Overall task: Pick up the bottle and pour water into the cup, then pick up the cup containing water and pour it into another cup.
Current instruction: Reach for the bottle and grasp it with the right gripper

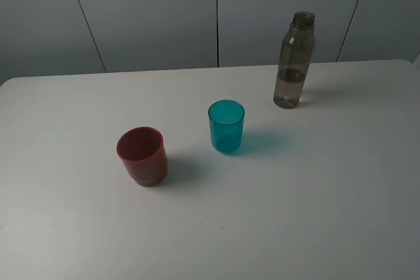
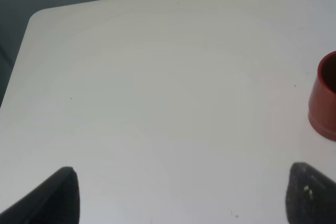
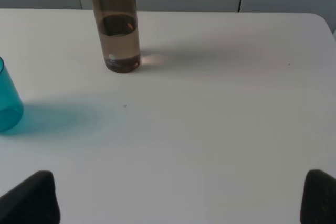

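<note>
**Bench scene, seen from above.** The tall, slim, translucent smoky grey-brown plastic bottle stands upright toward the far right of the white bench. Liquid fills its lower part. A small pale mark low on its wall is too small to read.

Nearer the middle, well apart from the bottle, the small translucent teal-blue plastic tumbler stands upright with its mouth up. It casts a teal-tinted shadow to its right. To the tumbler's front left, apart from it, the opaque dark red plastic cup with a stepped narrower base also stands mouth up.

**Right wrist view.** The right end effector is open, its two dark fingertips spread wide over bare bench and gripping nothing. The bottle and the edge of the tumbler stand ahead of it.

**Left wrist view.** The left end effector is likewise open, its fingertips wide apart above the bench. The red cup sits at the edge of view, untouched.

**Background.** Grey wall panels with dark seams stand behind the bench.
</note>
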Action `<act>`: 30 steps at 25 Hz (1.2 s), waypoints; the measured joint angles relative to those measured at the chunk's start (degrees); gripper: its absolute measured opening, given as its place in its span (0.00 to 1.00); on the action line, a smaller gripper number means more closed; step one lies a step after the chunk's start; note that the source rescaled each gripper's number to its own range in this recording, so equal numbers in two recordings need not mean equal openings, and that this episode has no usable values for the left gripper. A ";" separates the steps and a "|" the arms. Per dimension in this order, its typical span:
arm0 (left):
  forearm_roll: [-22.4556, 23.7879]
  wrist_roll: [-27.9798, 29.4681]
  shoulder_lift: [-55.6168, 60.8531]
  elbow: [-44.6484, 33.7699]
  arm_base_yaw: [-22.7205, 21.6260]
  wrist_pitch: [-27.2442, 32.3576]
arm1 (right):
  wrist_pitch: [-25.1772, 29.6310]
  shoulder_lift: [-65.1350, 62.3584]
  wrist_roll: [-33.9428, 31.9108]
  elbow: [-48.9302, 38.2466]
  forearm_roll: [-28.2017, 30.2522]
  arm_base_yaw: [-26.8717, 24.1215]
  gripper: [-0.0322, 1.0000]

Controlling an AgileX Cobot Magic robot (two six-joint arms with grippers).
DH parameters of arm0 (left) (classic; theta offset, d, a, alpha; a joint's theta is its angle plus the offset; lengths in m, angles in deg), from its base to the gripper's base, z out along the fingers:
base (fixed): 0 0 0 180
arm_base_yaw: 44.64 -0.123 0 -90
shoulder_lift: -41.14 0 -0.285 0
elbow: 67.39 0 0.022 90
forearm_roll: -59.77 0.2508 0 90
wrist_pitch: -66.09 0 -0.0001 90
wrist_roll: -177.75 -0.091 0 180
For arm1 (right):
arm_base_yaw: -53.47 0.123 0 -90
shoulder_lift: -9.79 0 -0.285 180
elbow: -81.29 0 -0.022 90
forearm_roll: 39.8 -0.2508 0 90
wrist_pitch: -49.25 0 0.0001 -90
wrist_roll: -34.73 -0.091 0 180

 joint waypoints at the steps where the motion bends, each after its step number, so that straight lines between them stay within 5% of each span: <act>1: 0.00 0.00 0.00 0.00 0.00 0.00 | 0.00 0.00 0.00 0.00 0.00 0.00 1.00; 30: 0.00 0.00 0.00 0.00 0.00 0.00 | 0.00 0.00 0.00 0.00 0.00 0.00 1.00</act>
